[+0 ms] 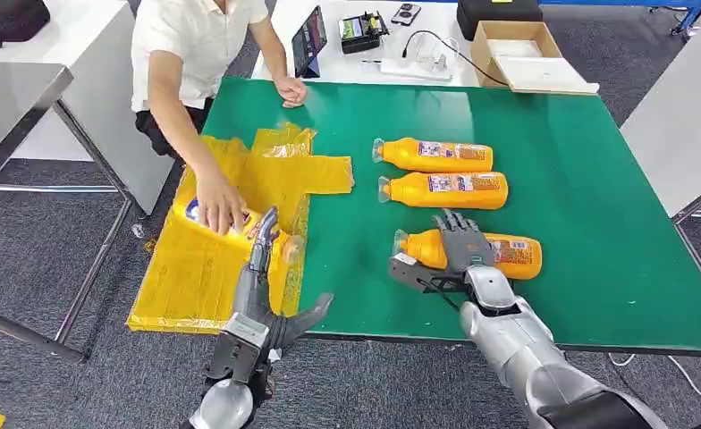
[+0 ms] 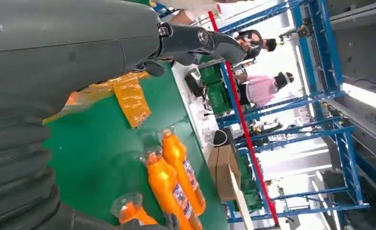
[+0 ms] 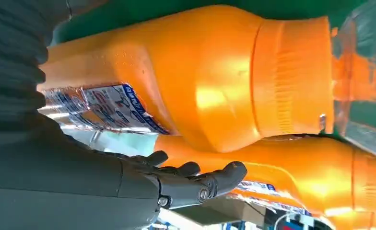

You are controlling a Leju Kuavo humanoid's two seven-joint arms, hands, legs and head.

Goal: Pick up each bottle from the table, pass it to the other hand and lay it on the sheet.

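Three orange bottles with clear caps lie on the green table [image 1: 579, 179]: a far one [image 1: 436, 154], a middle one [image 1: 445, 189] and a near one [image 1: 508, 254]. My right hand [image 1: 459, 239] lies over the near bottle [image 3: 200, 81] with its fingers [image 3: 195, 179] spread, not closed around it. A fourth bottle [image 1: 232, 223] lies on the yellow sheet [image 1: 204, 268] under a person's hand [image 1: 217, 198]. My left hand [image 1: 266, 268] reaches over the sheet with straight fingers whose tips are well above that bottle, holding nothing. The left wrist view shows the sheet [image 2: 131, 98] and the bottles [image 2: 169, 189].
A person [image 1: 195, 54] in a white shirt leans over the table's far left corner, one hand [image 1: 291, 89] on the table. Behind is a white table with a tablet [image 1: 309, 40] and a cardboard box [image 1: 521, 55]. Grey tables stand at both sides.
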